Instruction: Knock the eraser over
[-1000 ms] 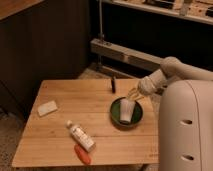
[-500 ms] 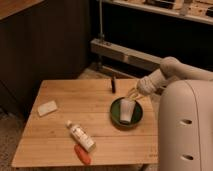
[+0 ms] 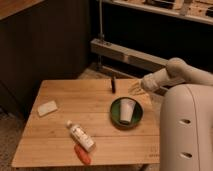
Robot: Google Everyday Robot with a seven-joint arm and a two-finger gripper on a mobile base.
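Just beyond the white cup (image 3: 127, 110), the eraser (image 3: 113, 84) stands upright as before, untouched. The gripper (image 3: 135, 89), behind the cup's right side, has crept slightly away from the cup toward the eraser's level, fingers parted and empty; 1 leftward sweep should topple it

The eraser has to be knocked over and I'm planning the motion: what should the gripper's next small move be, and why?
Probably a short sweep leftward in the picture. The eraser stands upright near the far edge of the table; the gripper hovers right of it, not touching, beyond the white cup in the green bowl. That should tip it without touching the cup.
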